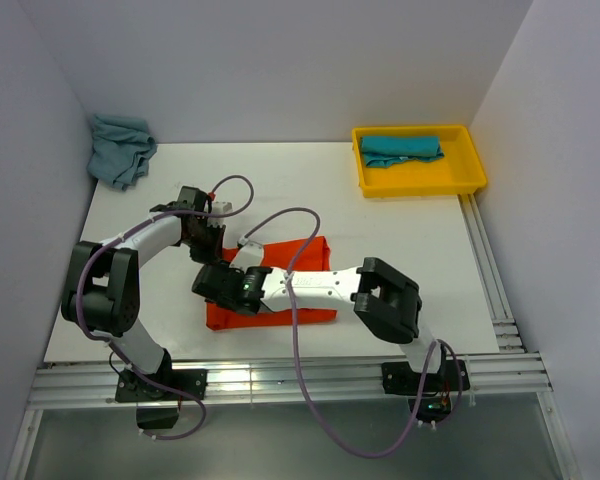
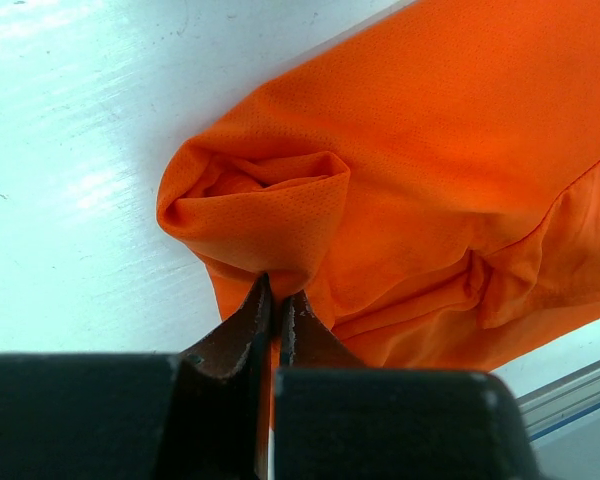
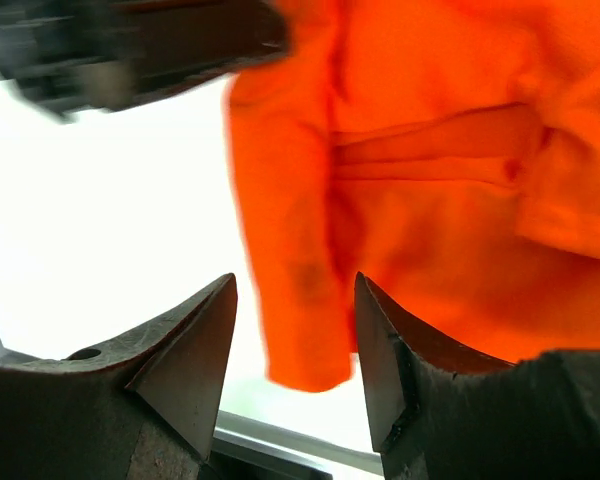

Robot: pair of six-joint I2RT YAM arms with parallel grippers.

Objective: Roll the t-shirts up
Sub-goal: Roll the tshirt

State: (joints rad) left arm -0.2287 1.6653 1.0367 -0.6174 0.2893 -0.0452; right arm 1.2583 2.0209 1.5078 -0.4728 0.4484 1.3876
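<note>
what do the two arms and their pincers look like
The left arm and right arm both have white tube-like links between chunky black joint housings, on black bases. A thin purple cable loops loosely along each. The left pincer and right pincer each have two dark wedge-shaped fingers tapering to points.

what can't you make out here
Top view: the middle of the orange t-shirt lies under the right arm, so how far it is rolled is hidden.
Top view: the teal t-shirt in the tray is too small to judge its fold.
Right wrist view: a dark shape at top left is blurred.
Left wrist view: the orange t-shirt runs off the right edge.
</note>
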